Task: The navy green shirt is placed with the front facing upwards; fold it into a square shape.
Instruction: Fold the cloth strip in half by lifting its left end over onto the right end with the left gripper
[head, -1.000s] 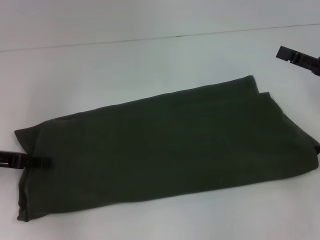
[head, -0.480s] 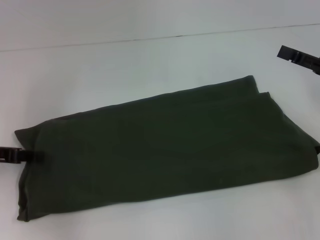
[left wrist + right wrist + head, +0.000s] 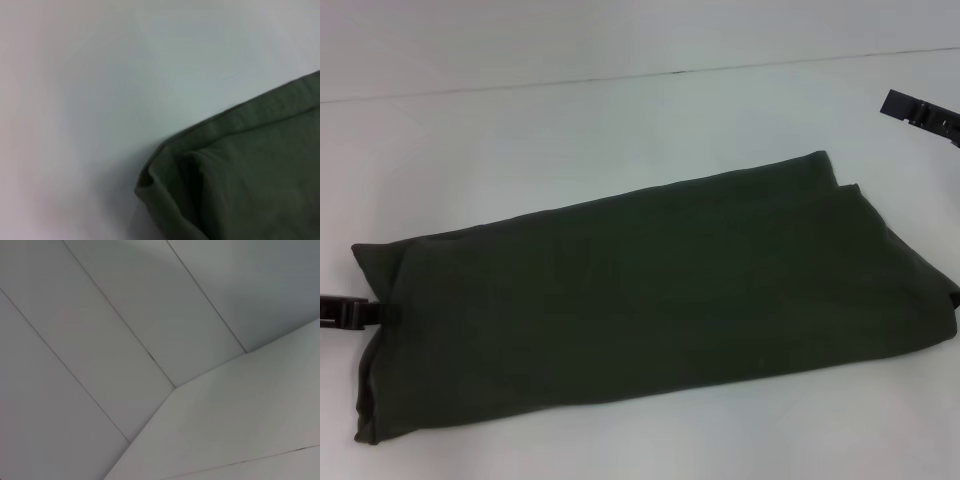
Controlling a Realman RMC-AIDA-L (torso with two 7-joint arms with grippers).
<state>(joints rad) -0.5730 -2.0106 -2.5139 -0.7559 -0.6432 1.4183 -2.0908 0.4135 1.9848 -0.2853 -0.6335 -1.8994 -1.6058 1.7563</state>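
Left hand (image 3: 382, 313) touches the navy green shirt (image 3: 650, 300) (its left end).

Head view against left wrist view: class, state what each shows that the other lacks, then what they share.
Only the head view shows the navy green shirt whole, folded into a long band slanting across the white table. It also shows the left end effector at the band's left end and the right end effector off beyond its far right corner, clear of the cloth. Only the left wrist view shows one corner up close, with stacked, rumpled layers along the edge. Both show the shirt lying on the table.
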